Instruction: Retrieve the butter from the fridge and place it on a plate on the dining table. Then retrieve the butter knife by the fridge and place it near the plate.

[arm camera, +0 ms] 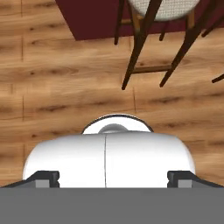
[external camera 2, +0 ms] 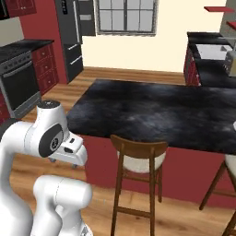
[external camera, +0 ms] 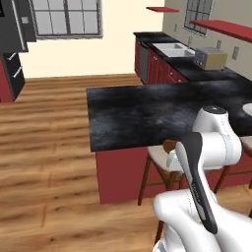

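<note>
1. Beside the dining table [external camera: 142, 115], on its near long side, the white arm stands folded over the wooden floor [external camera: 49, 147].
2. Seen in the hand view, the gripper [arm camera: 113, 178] points down at the floor planks, and its two dark fingertips [arm camera: 46, 178] sit at opposite edges of the picture, so the jaws stand wide apart with nothing between them.
3. Under the near edge of the dining table a wooden chair [external camera 2: 138, 161] with a pale round seat is tucked against the dark red base; the hand view shows the same chair's legs [arm camera: 148, 48] over the floor.
4. A second chair [external camera 2: 226, 184] stands further along the same edge of the dining table, partly cut by the frame.
5. On the black marble-look top of the dining table, near its far right edge in the left base view, a white plate [external camera: 247, 109] shows in part.
6. Across the floor from the dining table, against the far wall, the dark grey fridge [external camera 2: 73, 37] stands open, with pale bar handles and two drawers below.
7. Beyond the dining table a counter on red cabinets carries a white sink [external camera: 172, 49] and a toaster [external camera: 210, 58].
8. A black oven [external camera 2: 18, 87] sits in the red cabinets, closer than the fridge.
9. The butter and the butter knife cannot be made out anywhere.
</note>
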You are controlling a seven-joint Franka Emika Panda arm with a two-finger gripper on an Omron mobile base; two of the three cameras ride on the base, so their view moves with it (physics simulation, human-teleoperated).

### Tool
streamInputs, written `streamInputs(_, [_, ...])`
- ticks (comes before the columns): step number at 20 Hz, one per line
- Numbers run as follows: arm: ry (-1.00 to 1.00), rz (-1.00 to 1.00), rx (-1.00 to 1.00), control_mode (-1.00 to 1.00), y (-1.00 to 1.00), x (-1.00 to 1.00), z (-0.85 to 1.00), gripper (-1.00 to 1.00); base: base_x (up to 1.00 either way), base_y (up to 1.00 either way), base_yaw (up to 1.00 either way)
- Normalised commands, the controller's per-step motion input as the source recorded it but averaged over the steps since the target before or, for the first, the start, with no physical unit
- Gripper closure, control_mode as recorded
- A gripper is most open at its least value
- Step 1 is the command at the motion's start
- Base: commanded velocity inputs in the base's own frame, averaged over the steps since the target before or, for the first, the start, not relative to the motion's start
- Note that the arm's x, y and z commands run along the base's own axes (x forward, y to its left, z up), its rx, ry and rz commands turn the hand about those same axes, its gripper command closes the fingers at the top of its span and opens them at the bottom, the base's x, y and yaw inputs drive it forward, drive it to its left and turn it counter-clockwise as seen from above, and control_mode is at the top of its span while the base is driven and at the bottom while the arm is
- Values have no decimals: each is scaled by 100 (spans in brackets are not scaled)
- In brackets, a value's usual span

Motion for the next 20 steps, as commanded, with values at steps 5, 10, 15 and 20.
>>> streamInputs(5, [0,0,0,100,0,0,0,-100,8,100,2])
streamInputs(10, [0,0,0,100,0,0,0,-100,6,100,1])
streamInputs(15, [0,0,0,100,0,0,0,-100,23,100,0])
streamInputs(20, [0,0,0,100,0,0,0,-100,50,100,0])
